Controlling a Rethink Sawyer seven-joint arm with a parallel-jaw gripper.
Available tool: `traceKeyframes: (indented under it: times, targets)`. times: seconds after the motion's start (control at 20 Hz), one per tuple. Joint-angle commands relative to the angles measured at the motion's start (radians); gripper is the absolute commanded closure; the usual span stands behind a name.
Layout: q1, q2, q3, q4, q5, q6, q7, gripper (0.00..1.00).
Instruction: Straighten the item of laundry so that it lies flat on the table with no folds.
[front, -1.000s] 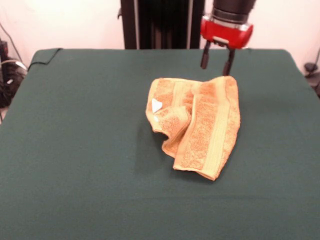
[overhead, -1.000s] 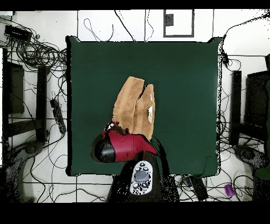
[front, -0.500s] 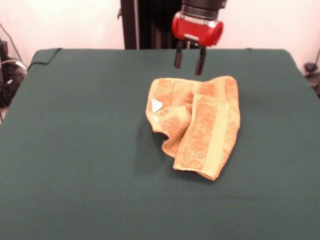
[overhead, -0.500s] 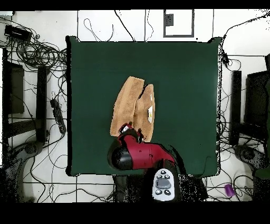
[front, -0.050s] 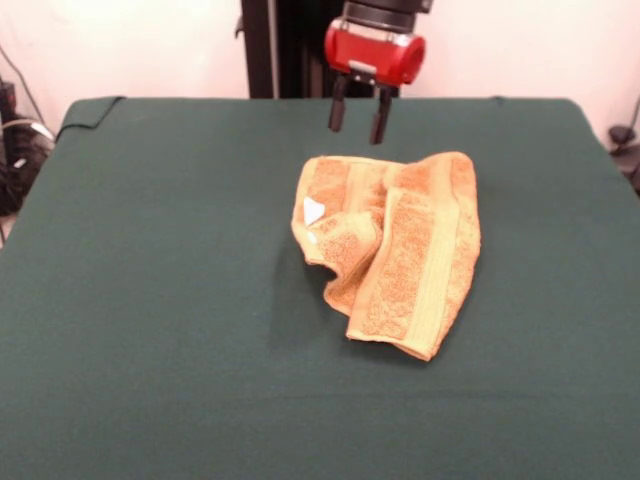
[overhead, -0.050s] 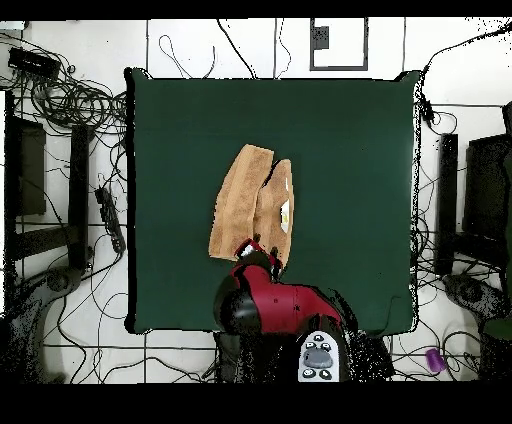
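The orange-tan towel (front, -0.050s: 393, 250) lies crumpled and folded over itself near the middle of the green table (front, -0.050s: 150, 300), with a small white label (front, -0.050s: 313, 211) showing at its left side. In the overhead view the towel (overhead, -0.050s: 250, 205) is a long doubled shape. My gripper (front, -0.050s: 357, 118) hangs open above the table just behind the towel's far edge, holding nothing. From overhead the red gripper head (overhead, -0.050s: 262, 300) covers the towel's near end.
A thin black cable lies over the table's far left corner. Cables (overhead, -0.050s: 70, 100) and equipment lie on the floor around the table in the overhead view.
My gripper has moved left along the far side of the towel, from above its right corner to behind its left part. The towel has not moved.
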Motion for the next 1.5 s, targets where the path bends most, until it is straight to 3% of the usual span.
traceKeyframes:
  times: [0.05,0.8,1.2,1.5]
  targets:
    - [0.040,0.089,0.001,0.060,0.052,-0.076,0.160,0.00]
    - [-0.075,0.164,0.087,0.029,0.098,-0.172,0.200,0.00]
    - [-0.081,0.230,0.092,-0.005,0.155,-0.245,0.208,0.00]
    - [-0.088,0.164,0.110,0.037,0.193,-0.158,0.200,0.00]
